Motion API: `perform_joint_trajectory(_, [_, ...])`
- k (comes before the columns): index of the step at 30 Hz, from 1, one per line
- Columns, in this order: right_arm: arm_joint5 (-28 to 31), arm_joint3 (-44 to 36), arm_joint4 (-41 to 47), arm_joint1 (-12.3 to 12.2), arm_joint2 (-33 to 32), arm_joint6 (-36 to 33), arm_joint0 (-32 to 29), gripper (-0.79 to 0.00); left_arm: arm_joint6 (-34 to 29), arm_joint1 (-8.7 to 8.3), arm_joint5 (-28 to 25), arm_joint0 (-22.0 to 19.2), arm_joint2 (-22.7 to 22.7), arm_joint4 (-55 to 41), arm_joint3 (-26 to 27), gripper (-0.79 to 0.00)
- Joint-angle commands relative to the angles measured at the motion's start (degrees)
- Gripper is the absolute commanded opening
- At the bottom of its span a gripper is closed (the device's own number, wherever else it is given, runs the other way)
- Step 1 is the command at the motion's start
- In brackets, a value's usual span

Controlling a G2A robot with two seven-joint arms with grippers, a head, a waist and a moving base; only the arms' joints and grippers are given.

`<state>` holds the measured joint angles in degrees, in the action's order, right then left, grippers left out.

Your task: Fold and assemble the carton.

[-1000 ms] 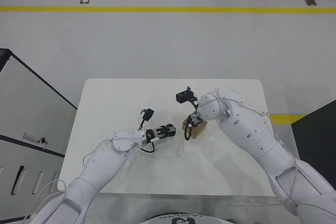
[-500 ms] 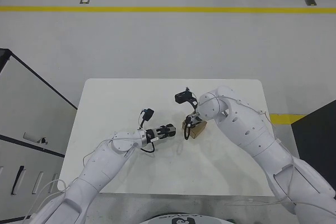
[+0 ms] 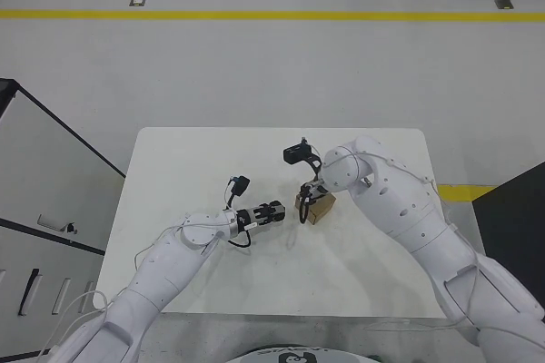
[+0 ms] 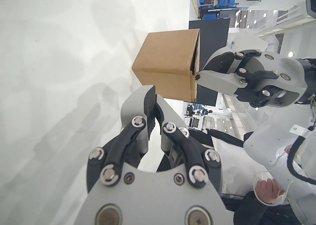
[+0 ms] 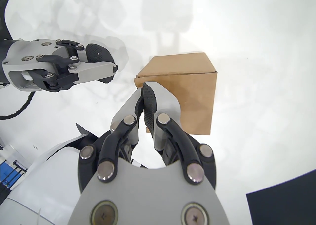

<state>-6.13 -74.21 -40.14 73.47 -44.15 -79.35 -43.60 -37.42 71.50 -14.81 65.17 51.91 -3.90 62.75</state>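
The carton (image 3: 322,211) was seen standing on the white table (image 3: 191,163), just right of centre in the top view. It was squared up into a box, with a seam slightly open along one edge. The right gripper (image 5: 145,92) was set at that edge, its fingers drawn narrow, pads pressed together and tips touching the cardboard. It was judged to be placed there to press the loose panel home or to steady the box. Whether any cardboard was pinched between the pads could not be told. The left gripper (image 4: 153,97) was held just left of the carton in the top view, likewise closed and empty. It was pointed at the box but apart from it, probably as a stop against sliding.
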Motion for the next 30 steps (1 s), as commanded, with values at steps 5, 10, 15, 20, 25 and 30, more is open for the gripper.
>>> perform_joint_trajectory(5, [0.5,1.0,0.1,0.1,0.3,-0.1,-0.4,-0.785,0.0,0.00,0.0,0.0,0.0,0.0,0.0,-0.785])
perform_joint_trajectory(10, [0.5,1.4,0.5,0.2,0.2,0.1,-0.1,-0.785,0.0,0.00,0.0,0.0,0.0,0.0,0.0,-0.785])
perform_joint_trajectory(15, [0.5,0.9,0.4,0.1,-0.4,0.0,-0.2,-0.785,0.0,0.00,0.0,0.0,0.0,0.0,0.0,-0.785])
perform_joint_trajectory(20, [0.3,-0.1,0.1,-0.3,-1.0,-0.6,-0.8,-0.785,0.0,0.00,0.0,0.0,0.0,0.0,0.0,-0.785])
perform_joint_trajectory(25, [0.5,0.3,0.2,-0.3,-1.0,-0.8,-1.4,-0.785,0.0,0.00,0.0,0.0,0.0,0.0,0.0,-0.785])
perform_joint_trajectory(30, [0.5,1.0,0.5,-0.2,-1.0,-0.6,-1.4,-0.785,0.0,0.00,0.0,0.0,0.0,0.0,0.0,-0.785])
